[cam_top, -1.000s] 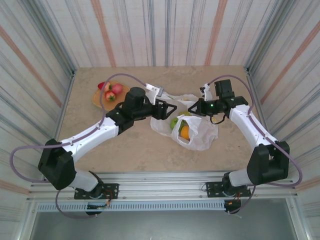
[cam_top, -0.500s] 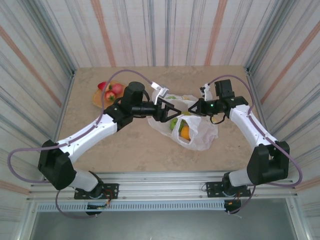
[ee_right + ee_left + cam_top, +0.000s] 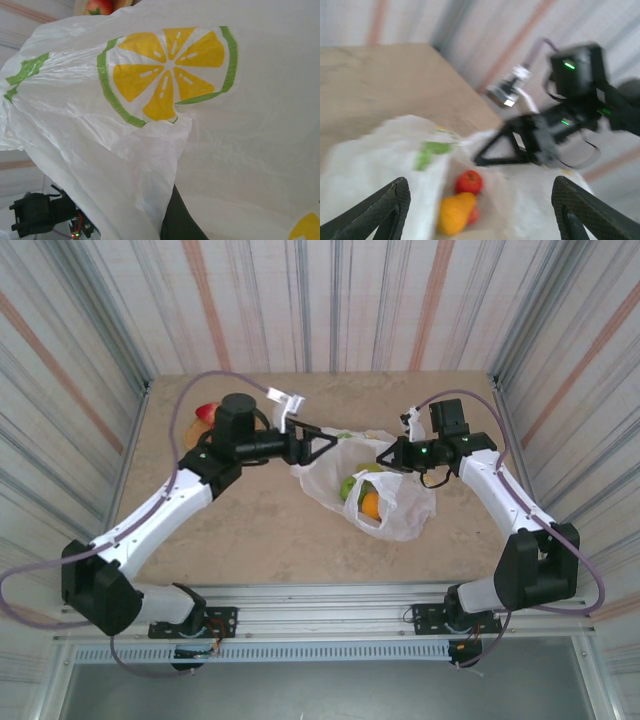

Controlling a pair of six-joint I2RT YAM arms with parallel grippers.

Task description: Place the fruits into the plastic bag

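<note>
Logging top cam first. Table is tan with striped walls round it. Plastic bag lies just 3 o'clock of table centre, white and crumpled, mouth open. At least three fruits sit inside: green apple, touching it at its 5 o'clock, orange piece, and a yellow-green one behind them. Tray is at 10 o'clock of the table, mostly under the L arm, with one red fruit showing on it. Left gripper is at the bag's 11 o'clock, above the rim, fingers spread, nothing between them. Right gripper is at the bag's 1 o'clock, fingers pressed together, pinching the bag rim.

L wrist cam, blurred. Left gripper has both fingers wide apart at the 7 and 5 o'clock corners, empty. Plastic bag is below and ahead, mouth facing the cam. Inside are a red piece and, touching it at its 7 o'clock, a yellow-orange one. Right gripper is at frame centre, tips closed on the bag's far rim, which rises up to them.

R wrist cam. Plastic bag is v. close, lemon-slice print at 12 o'clock. One dark finger at 6 o'clock is against the plastic. Red fruit is at the 11 o'clock frame edge, beyond the bag.
</note>
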